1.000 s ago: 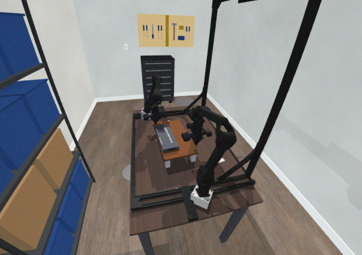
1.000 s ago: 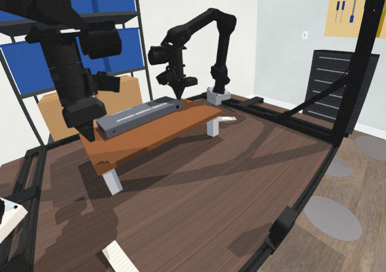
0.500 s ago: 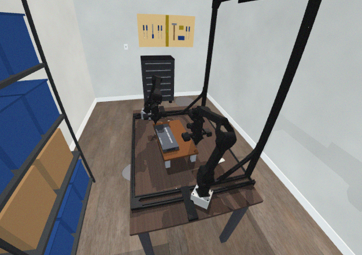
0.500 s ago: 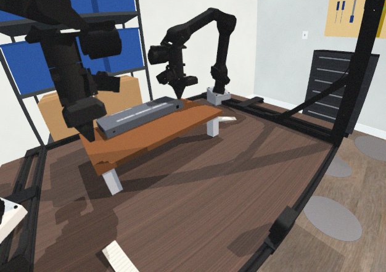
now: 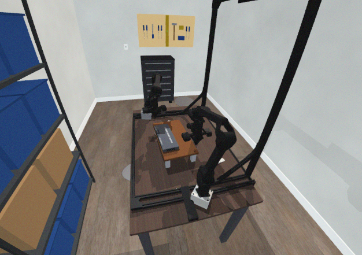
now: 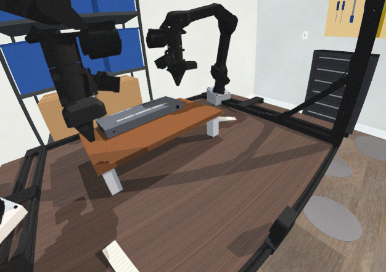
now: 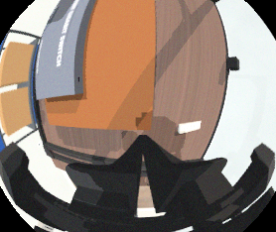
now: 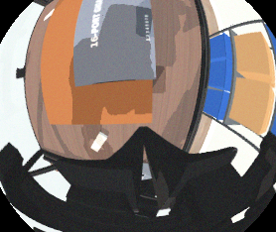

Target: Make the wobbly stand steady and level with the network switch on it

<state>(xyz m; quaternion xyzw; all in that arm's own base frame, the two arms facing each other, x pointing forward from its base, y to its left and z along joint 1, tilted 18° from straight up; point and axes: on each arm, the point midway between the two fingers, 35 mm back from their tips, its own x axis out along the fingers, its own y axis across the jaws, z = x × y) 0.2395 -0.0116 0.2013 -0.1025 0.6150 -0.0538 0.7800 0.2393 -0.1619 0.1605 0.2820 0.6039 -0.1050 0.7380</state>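
Note:
The orange-topped stand (image 5: 181, 139) (image 6: 161, 131) (image 7: 127, 74) (image 8: 60, 89) has pale legs; whether every foot touches the table is not clear. The grey network switch (image 5: 167, 138) (image 6: 137, 118) (image 7: 69, 74) (image 8: 114, 55) lies on top. My left gripper (image 5: 197, 141) (image 6: 90, 139) (image 7: 142, 138) is shut and empty, tip low by one end of the stand; contact is unclear. My right gripper (image 6: 177, 83) (image 8: 143, 130) is shut and empty, raised above the other end. One white wedge (image 5: 221, 161) (image 6: 119, 258) (image 7: 189, 127) lies beside the stand. Another wedge (image 6: 227, 118) (image 8: 99, 141) lies past the far leg.
Black frame rails (image 5: 133, 158) (image 6: 293, 125) edge the table, and posts rise from them. The arm bases (image 5: 201, 198) (image 6: 217, 95) stand at opposite ends. A shelf rack with blue bins (image 5: 17, 129) and a dark drawer cabinet (image 5: 158, 79) stand beyond the table.

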